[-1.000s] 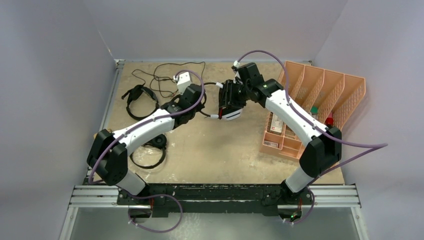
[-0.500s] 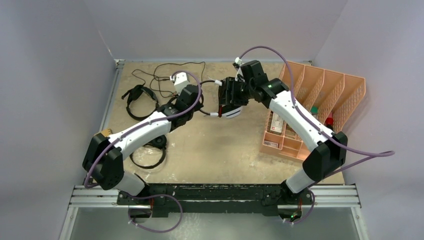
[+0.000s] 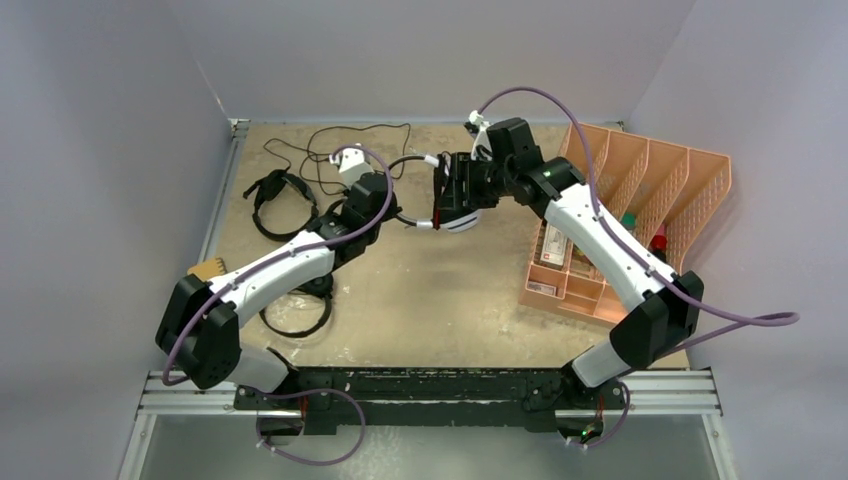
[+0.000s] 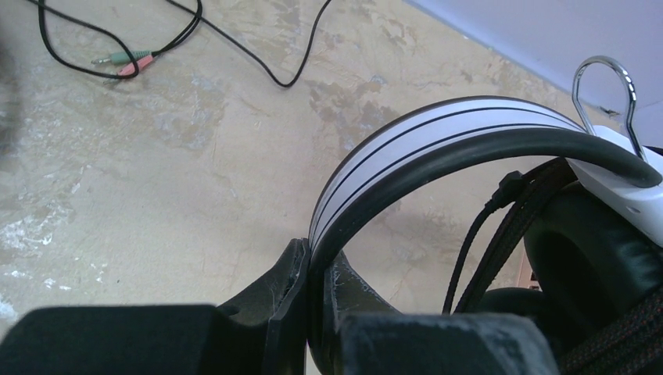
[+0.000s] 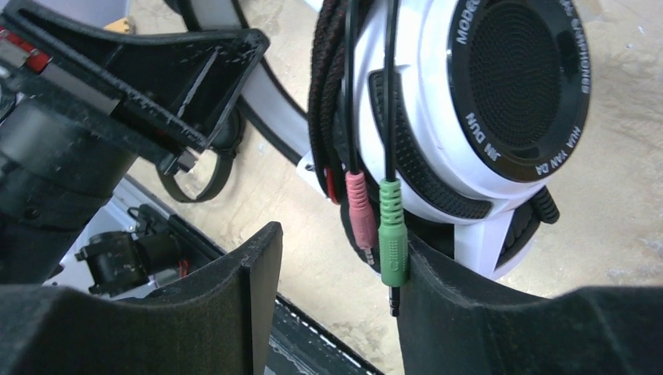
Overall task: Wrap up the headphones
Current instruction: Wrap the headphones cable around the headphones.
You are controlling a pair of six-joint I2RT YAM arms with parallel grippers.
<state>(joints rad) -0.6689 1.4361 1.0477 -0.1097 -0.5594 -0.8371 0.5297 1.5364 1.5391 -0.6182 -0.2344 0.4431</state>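
The white-and-black headphones (image 3: 458, 222) hang above the middle of the table between my two grippers. My left gripper (image 3: 390, 212) is shut on their striped white headband (image 4: 438, 133), pinched between the fingertips (image 4: 317, 269). My right gripper (image 5: 340, 250) stands open just above the white earcup (image 5: 500, 101). The cable is coiled round that cup. Its pink plug (image 5: 358, 211) and green plug (image 5: 392, 234) dangle between the jaws, the green one against the right finger (image 5: 438, 289). A black pair (image 3: 272, 190) lies at the far left with its loose cable (image 3: 330, 140). Another black pair (image 3: 300, 305) lies partly under my left arm.
An orange file rack (image 3: 640, 190) holding boxes stands at the right side. A small brown object (image 3: 207, 269) sits by the left edge. On the table in the left wrist view lie another cable's pink and green plugs (image 4: 125, 58). Walls close in the back and sides.
My right jaws have spread wider. Both arms have carried the white-and-black headphones a little higher.
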